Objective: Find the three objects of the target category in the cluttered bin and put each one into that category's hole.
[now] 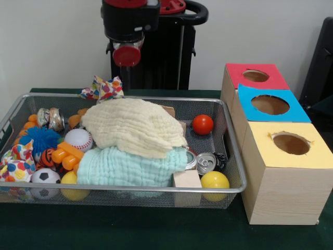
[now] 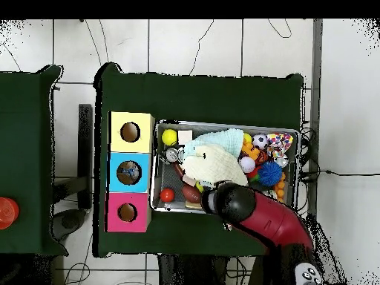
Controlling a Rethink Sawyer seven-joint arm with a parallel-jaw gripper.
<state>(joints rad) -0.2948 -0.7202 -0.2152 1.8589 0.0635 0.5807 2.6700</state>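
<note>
Can (image 1: 206, 162): pull-tab end showing, lower right of the wire-mesh bin (image 1: 130, 96), between wooden cube (image 1: 187, 179) and yellow ball (image 1: 214, 180). Second can (image 1: 50, 117) at upper left. Likely light, rigid, slippery; best gripped across the cylindrical wall. Cream cloth (image 1: 134, 126) and mint cloth (image 1: 127, 166) cover the centre. End effector (image 1: 126, 54) above the far rim, state cannot be told. Three holed boxes, yellow-topped (image 1: 291, 143) nearest, on the counter.

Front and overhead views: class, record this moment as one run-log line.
gripper: above bin's far edge, state unclear | wire bin: cluttered, cloths on top | can: beside yellow ball | can: opposite end
</note>
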